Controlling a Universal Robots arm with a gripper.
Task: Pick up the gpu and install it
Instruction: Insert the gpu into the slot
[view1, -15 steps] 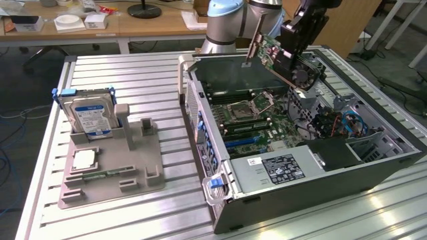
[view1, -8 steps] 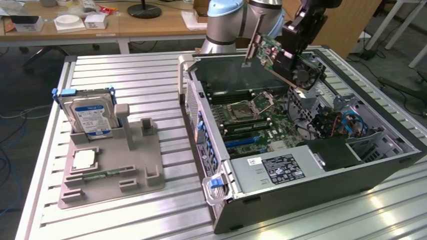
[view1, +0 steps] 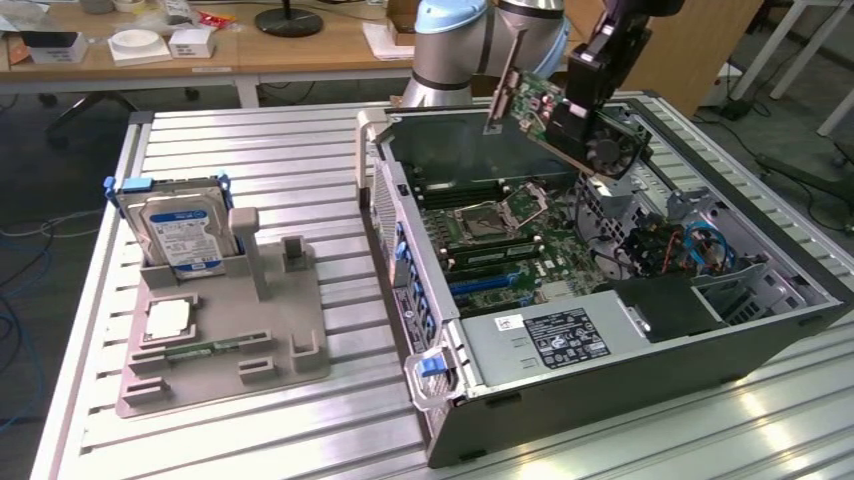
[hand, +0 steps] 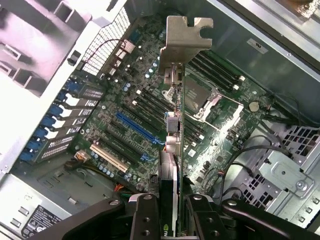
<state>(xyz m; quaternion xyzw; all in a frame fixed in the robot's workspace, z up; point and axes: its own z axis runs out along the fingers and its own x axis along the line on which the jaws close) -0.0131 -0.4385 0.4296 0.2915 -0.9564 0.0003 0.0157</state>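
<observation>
1. Plainly, the hand (view1: 589, 110) is clamped on the gpu (view1: 567, 125). In the wrist view its dark fingers (hand: 145, 220) press on the two faces of the card, which shows edge-on between them.
2. The gpu hangs in the air over the open computer case (view1: 627, 400), toward one o'clock in the exterior view, and touches nothing but the hand. It is well apart from the grey holder (view1: 267, 340) at about eight o'clock on the tabletop (view1: 267, 150), where the hard drive (view1: 180, 230) stands upright.
3. The card's long axis is tilted. From the hand, the metal bracket (hand: 185, 35) reaches out toward ten o'clock in the exterior view, and the fan end (view1: 614, 150) drops toward five o'clock. The hand grips near the middle, so the card's length runs away from the fingers on both sides.
4. Under the card lies the motherboard (hand: 115, 95), clearly apart from the card's lower edge. The blue slot (hand: 136, 127) sits off to one side of that edge, not beneath it. In the exterior view the slots lie roughly at seven o'clock from the card.
5. By my judgement the card's long axis crosses the line of the slot at an angle, so the two are not parallel. The pick-up is done, but the card is not yet seated.
</observation>
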